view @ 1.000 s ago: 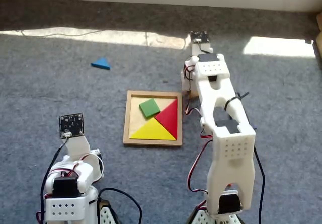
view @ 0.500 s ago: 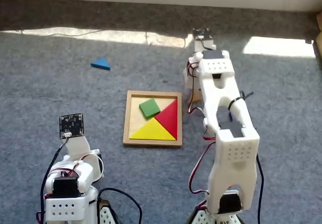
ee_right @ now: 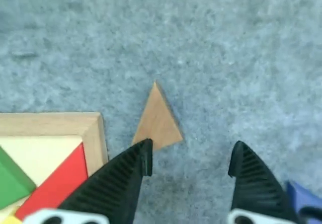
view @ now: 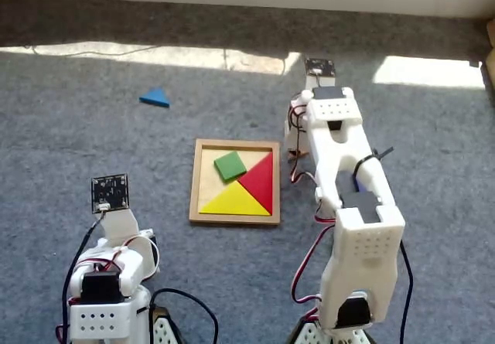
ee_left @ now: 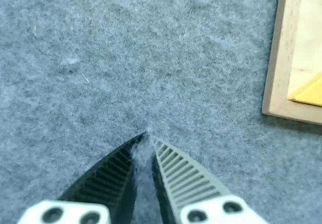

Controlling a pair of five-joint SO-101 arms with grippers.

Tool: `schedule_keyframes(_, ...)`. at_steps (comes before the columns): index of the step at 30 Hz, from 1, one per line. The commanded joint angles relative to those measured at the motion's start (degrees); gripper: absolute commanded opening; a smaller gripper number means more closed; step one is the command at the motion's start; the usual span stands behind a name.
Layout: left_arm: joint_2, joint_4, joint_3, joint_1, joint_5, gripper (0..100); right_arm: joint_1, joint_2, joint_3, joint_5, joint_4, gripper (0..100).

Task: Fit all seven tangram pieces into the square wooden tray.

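1. Grey carpet [ee_left: 75, 58] lies under the left gripper [ee_left: 149, 138], which is closed to a sliver, empty, and near the tray [view: 193, 182].
2. Wide open and empty, the right gripper [ee_right: 192, 151] hangs over the tan triangle [ee_right: 157, 121], which lies just beside the tray's corner.
3. Handling: probably light, stiff and thin. Pinch across two edges.
4. Far off lies the blue triangle [view: 155, 97], with sunlight [view: 116, 50] beyond it.

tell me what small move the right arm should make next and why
Probably ease the open right hand forward and toward the tray, centring it over the tan triangle. The triangle lies on the carpet just outside the tray's corner, ahead of the hand and off-centre in its gap.
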Motion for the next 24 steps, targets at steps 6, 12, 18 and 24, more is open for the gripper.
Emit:
schedule_keyframes(6, -0.92, 0.26, 1.10, 0.75, -0.44, 0, -1.63, -4.62, 1.36, -4.31, -6.99, 24.9)
schedule_keyframes(12, -0.92, 0.26, 1.10, 0.75, -0.44, 0, -3.30, -4.88, 1.45, -10.81, -7.16, 24.9)
schedule_keyframes(18, -0.92, 0.26, 1.10, 0.75, -0.44, 0, -3.65, -4.97, 1.19, -14.33, -7.52, 24.9)
schedule_keyframes(24, -0.92, 0.26, 1.10, 0.75, -0.44, 0, -4.35, -4.53, 1.45, -14.42, -13.58, 24.9)
